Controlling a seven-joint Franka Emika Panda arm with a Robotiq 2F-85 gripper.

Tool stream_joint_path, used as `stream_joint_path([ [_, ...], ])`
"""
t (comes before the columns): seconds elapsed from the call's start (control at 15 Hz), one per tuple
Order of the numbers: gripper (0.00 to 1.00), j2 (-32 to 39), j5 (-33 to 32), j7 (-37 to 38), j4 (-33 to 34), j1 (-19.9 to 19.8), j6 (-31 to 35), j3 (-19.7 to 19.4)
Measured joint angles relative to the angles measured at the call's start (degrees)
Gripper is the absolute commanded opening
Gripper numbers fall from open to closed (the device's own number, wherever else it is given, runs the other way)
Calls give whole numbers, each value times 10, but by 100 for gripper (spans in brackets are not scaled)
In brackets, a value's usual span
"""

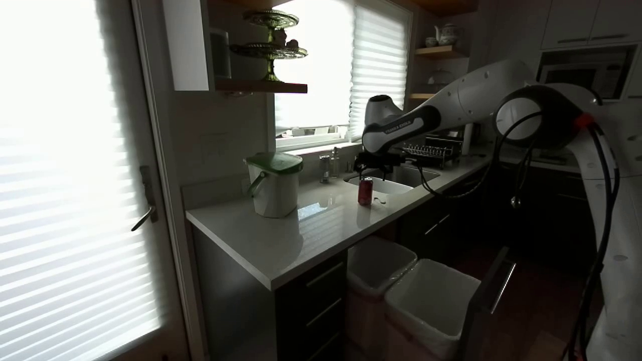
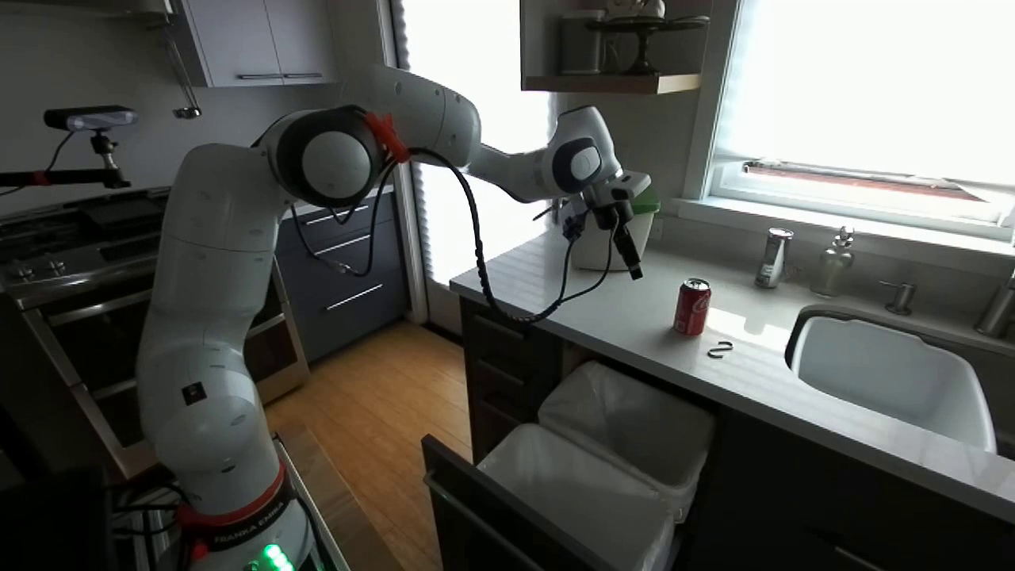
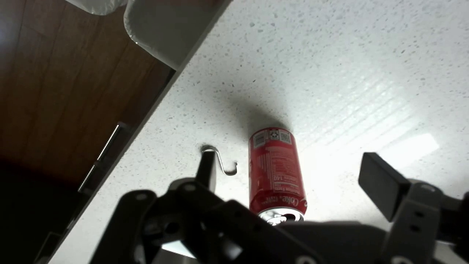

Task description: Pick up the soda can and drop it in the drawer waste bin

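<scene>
The soda can (image 2: 692, 307) is standing upright on the white counter (image 2: 618, 309), right of center in an exterior view and near the front edge. The gripper (image 3: 295, 178) is spread wide with nothing in its grasp: in the wrist view one of the fingers (image 3: 383, 185) is over at the right and its partner pokes up left of center, with the can showing in the gap, tab end toward the bottom of the frame. It kinda looks lined up there, but in an exterior view the fingertips (image 2: 635, 274) are up and to the left of the can, clearly apart from it. There's also a little S-shaped hook (image 3: 220, 160) lying on the counter just beside the can, on its left in the wrist view. The drawer waste bin (image 2: 476, 496) is pulled out, bottom center in an exterior view, and its two pale tubs (image 1: 436, 296), lower right in an exterior view, sit open and look lined with plastic. A pale container with a green lid (image 1: 275, 188) is on the counter too, left of center in an exterior view, well apart from the can. The sink basin (image 2: 872, 381) is at the right side of an exterior view, with a soap bottle (image 2: 834, 266) above it in the frame.
</scene>
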Motion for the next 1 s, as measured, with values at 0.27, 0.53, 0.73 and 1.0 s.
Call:
stream_joint_path([
  [0.27,100,1,0,2,1,2,1,-3],
  [0.53,100,26,0,12,25,3,14,-27],
  [0.73,100,58,0,36,47,2,32,-47],
  [1.0,100,93,0,65,67,4,63,-61],
])
